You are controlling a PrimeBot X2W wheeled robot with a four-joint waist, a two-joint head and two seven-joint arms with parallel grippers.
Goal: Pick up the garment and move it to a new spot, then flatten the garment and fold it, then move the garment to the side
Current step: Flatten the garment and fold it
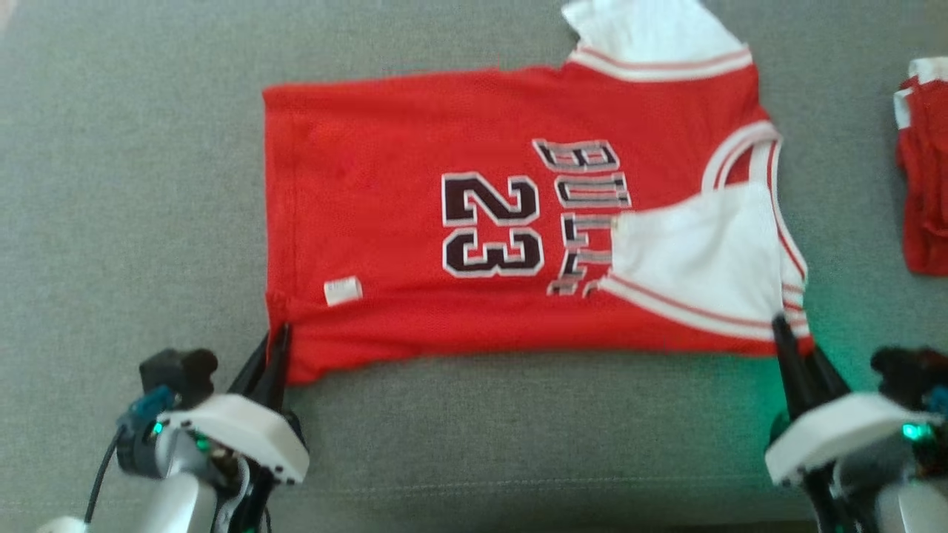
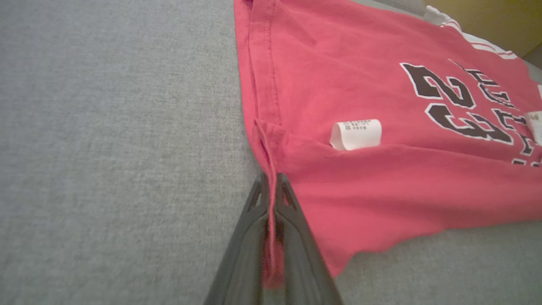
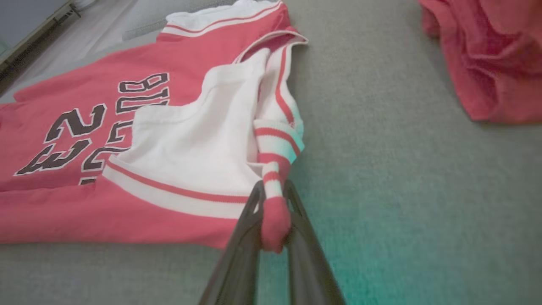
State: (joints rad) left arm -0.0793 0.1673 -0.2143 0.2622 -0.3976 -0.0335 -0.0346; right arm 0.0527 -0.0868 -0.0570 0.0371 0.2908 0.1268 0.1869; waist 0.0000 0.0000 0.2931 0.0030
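Grey fabric surface (image 1: 111, 185); crumpled red cloth (image 1: 922, 185) at right edge.

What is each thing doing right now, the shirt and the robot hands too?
red jersey, spread flat on the grey surface.
near sleeve, folded in over the lettering.
left gripper, shut on the jersey's hem corner.
right gripper, shut on the jersey's striped edge.
second red cloth, bunched, untouched.

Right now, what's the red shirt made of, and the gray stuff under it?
The red jersey looks like soft, matte knit cloth: it drapes and has stitched hems. The gray surface looks like coarse woven fabric, matte, with a speckled weave and a sewn seam; probably upholstery.
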